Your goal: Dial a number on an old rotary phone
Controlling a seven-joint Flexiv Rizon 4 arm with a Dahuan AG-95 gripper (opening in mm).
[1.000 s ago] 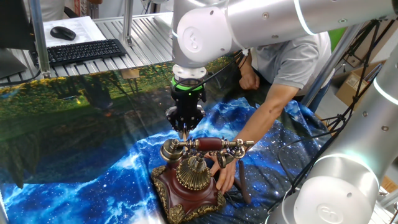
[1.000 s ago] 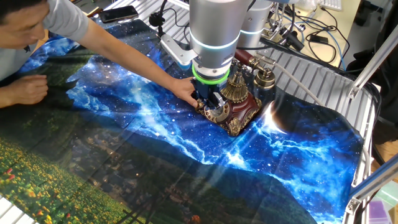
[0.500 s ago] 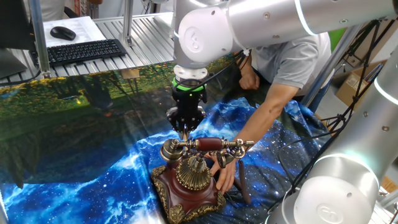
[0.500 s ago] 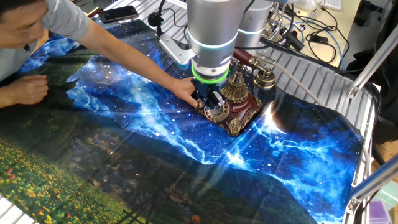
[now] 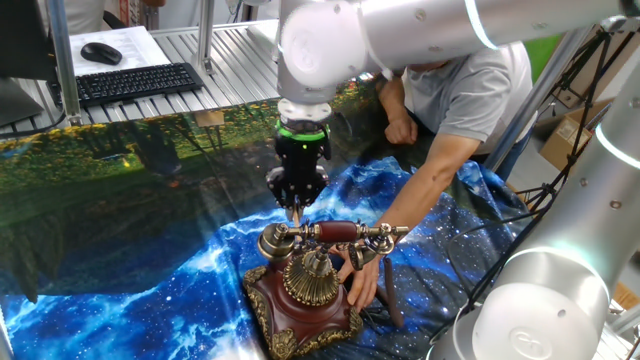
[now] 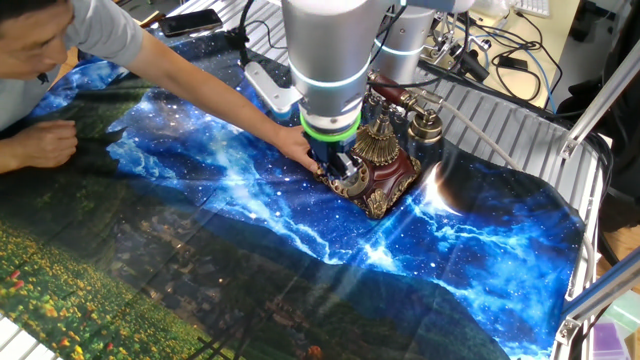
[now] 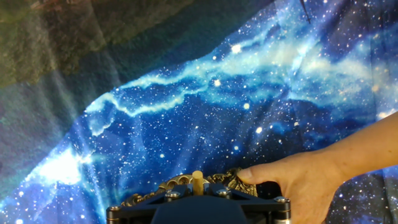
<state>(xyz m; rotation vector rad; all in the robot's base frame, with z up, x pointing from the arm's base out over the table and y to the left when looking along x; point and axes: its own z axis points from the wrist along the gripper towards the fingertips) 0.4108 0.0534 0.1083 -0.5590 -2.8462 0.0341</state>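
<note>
The old rotary phone [image 5: 305, 288] stands on the blue galaxy cloth, with a dark red base, a brass dial dome and its handset [image 5: 335, 234] resting across the top. My gripper [image 5: 297, 208] hangs just behind the handset's left end, pointing down. In the other fixed view the gripper [image 6: 335, 166] is at the phone [image 6: 385, 170], over its near-left side. The hand view shows the gripper [image 7: 198, 185] shut on a short cream peg [image 7: 198, 180], with the phone's brass trim [image 7: 177, 183] just beyond it. The dial face itself is hidden there.
A person leans over the table, with one hand [image 5: 362, 276] holding the phone's base; the fingers [image 7: 286, 180] lie right beside my gripper. A keyboard [image 5: 135, 82] and a mouse [image 5: 100, 52] sit at the back left. Cables [image 6: 500, 60] and a metal frame lie beyond the cloth.
The arm's upper links have swung a little to the left. The gripper tip has shifted only slightly over the phone. The person's hand stays on the base.
</note>
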